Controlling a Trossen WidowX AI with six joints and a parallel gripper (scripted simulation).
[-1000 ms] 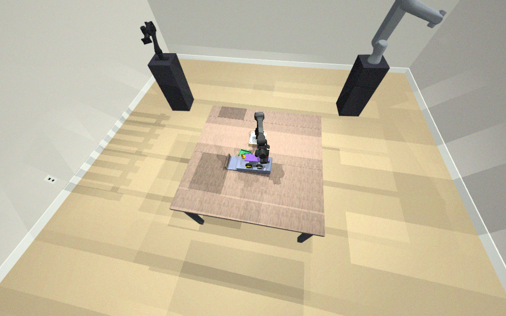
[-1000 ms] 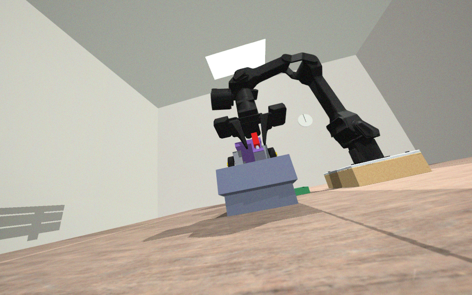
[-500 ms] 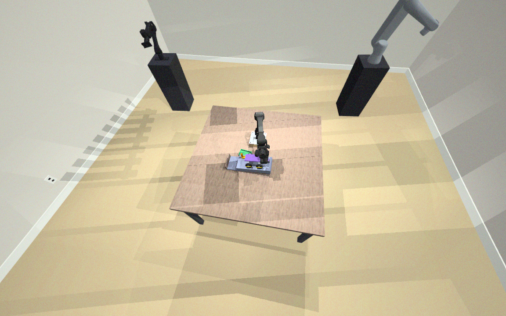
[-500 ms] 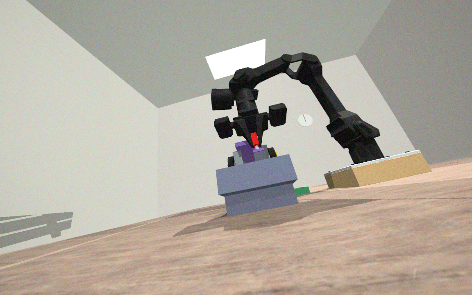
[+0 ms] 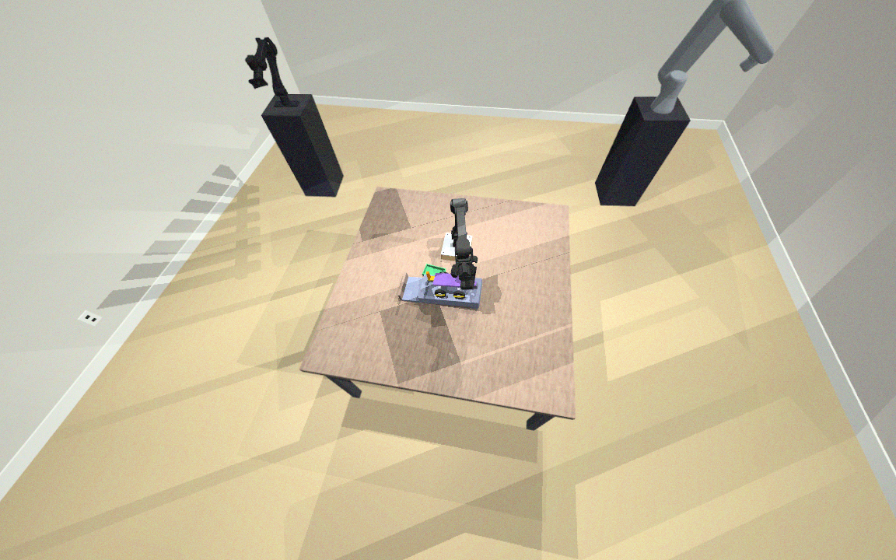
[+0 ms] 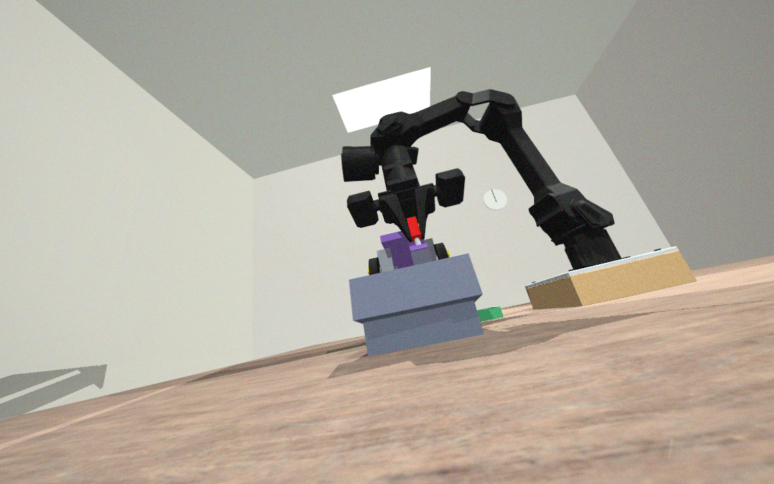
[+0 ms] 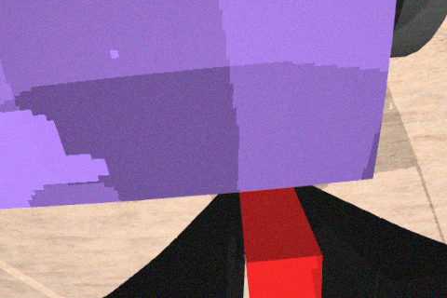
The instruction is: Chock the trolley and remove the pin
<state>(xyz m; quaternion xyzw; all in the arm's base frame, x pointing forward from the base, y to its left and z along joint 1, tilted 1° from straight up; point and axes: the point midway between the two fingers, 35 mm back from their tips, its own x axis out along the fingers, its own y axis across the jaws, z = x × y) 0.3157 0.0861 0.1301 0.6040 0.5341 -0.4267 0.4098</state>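
The stop pin's red head (image 6: 414, 228) (image 7: 284, 242) is between the fingers of my gripper (image 6: 415, 233) (image 7: 264, 197), which is shut on it. A short pale shank shows below the head, at the purple part at the trolley's uphill end. The purple-topped trolley (image 5: 447, 280) (image 6: 398, 249) (image 7: 140, 33) stands on the blue-grey ramp (image 5: 412, 290) (image 6: 416, 293). The chock's orange handle (image 5: 428, 275) shows at the trolley's downhill end; its rubber base and any contact with a wheel cannot be made out. The green tray (image 5: 433, 267) (image 6: 490, 314) lies behind the ramp.
The arm's base stands on a tan block with a white top (image 5: 448, 246) (image 6: 630, 286) behind the ramp, on the wooden table (image 5: 507, 362) (image 6: 498, 409). Two other arms stand on dark pedestals (image 5: 305, 149) (image 5: 639, 153) away from the table.
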